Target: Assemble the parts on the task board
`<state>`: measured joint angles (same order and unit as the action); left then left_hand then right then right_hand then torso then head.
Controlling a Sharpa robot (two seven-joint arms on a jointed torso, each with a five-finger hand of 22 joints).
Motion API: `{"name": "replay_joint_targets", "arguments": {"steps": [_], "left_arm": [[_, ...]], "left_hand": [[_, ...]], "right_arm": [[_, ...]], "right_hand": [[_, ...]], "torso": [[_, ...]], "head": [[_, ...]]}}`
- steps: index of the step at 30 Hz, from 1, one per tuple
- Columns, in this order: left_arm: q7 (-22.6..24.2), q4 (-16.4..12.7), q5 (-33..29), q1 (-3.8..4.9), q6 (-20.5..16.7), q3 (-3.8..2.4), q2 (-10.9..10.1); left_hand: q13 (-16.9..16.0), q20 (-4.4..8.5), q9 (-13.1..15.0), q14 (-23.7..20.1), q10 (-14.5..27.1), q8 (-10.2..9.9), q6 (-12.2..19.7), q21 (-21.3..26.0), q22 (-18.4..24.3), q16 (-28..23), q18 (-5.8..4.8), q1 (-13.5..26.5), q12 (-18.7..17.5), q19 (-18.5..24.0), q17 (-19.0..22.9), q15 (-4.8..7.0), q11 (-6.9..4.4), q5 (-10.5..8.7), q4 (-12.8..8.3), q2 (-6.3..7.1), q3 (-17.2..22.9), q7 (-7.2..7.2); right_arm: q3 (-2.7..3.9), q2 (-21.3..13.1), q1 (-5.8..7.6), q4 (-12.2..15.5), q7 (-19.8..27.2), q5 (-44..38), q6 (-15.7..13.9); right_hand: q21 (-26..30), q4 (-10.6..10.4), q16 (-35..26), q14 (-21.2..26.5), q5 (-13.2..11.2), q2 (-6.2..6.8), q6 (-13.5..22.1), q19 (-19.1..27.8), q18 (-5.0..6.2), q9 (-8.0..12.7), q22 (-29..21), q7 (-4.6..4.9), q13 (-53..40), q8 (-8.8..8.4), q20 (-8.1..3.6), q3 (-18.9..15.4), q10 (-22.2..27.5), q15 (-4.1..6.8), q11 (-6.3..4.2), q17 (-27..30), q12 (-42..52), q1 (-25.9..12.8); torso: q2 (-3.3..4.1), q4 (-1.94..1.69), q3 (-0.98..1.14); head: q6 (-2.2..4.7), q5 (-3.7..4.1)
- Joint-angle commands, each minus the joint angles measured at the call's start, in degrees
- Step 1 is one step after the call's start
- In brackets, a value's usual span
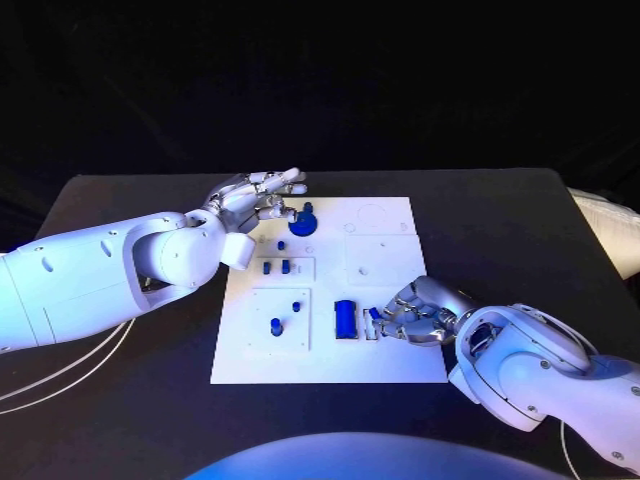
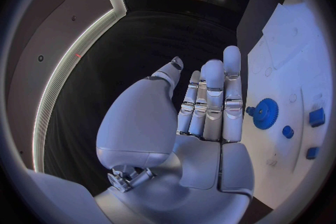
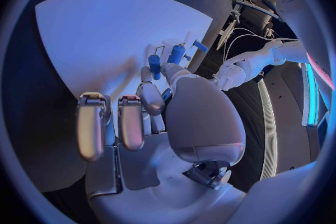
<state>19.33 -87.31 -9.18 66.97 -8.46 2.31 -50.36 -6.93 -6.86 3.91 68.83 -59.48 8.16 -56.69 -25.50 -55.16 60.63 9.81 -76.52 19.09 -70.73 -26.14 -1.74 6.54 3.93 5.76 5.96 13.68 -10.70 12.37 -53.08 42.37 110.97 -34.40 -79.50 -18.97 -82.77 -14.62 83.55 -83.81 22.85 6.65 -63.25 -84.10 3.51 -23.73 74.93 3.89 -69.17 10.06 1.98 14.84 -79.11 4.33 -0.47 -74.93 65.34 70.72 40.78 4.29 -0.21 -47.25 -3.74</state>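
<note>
Blue gear (image 1: 303, 224) sits at the task board's (image 1: 385, 215) far-left corner, just beside the left hand (image 1: 260, 196), fingers straight, holding nothing. Right hand (image 1: 418, 314) curls by the blue block (image 1: 345, 318); grip undeterminable.

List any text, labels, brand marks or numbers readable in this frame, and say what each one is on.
None: no view shows a readable word, number or brand mark.
The task board carries only faint outlines and small holes, no lettering.
The blue gear, the other blue parts, the left hand and the right hand show no markings.
</note>
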Motion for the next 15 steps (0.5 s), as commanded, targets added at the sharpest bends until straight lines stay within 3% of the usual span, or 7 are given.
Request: {"name": "replay_joint_targets", "arguments": {"steps": [1, 15], "left_arm": [[0.22, -0.17, 0.06, 0.00, 1.11, -0.04, 0.14], [0.09, -0.24, 0.06, 0.00, 1.19, -0.04, 0.15]], "left_hand": [[-0.08, -0.54, 0.02, -0.55, 0.41, 0.37, 0.50, 0.37, 0.09, 0.21, 0.57, 0.07, 0.40, -0.03, 0.07, 0.02, -0.04, 0.34, 0.07, -0.46, -0.26, -0.01], [-0.08, -0.54, 0.02, -0.55, 0.41, 0.37, 0.50, 0.37, 0.09, 0.21, 0.57, 0.07, 0.40, -0.03, 0.07, 0.02, -0.04, 0.34, 0.07, -0.46, -0.26, -0.01]], "right_arm": [[-0.03, 0.39, -0.05, -0.08, -0.01, 0.90, -0.44], [-0.24, 1.53, -0.05, -1.31, -0.19, -1.17, 4.38]], "right_hand": [[-0.18, -0.09, 0.24, -4.08, 0.41, -0.15, -0.29, -0.55, -0.73, -0.06, 2.45, 0.00, -0.10, 0.22, -0.13, -0.45, -0.40, 0.11, -0.14, -3.35, 0.22, -0.60], [-0.16, -1.32, 0.29, -4.09, 0.82, -1.18, -0.57, -0.55, -0.73, -0.35, 2.45, -0.06, 0.12, 0.11, -0.15, -2.38, -0.46, 0.14, -0.17, -3.48, -0.11, -2.25]], "torso": [[0.03, 0.04, 0.03], [0.00, 0.10, 0.06]], "head": [[-0.05, -0.17], [-0.28, -0.21]]}}
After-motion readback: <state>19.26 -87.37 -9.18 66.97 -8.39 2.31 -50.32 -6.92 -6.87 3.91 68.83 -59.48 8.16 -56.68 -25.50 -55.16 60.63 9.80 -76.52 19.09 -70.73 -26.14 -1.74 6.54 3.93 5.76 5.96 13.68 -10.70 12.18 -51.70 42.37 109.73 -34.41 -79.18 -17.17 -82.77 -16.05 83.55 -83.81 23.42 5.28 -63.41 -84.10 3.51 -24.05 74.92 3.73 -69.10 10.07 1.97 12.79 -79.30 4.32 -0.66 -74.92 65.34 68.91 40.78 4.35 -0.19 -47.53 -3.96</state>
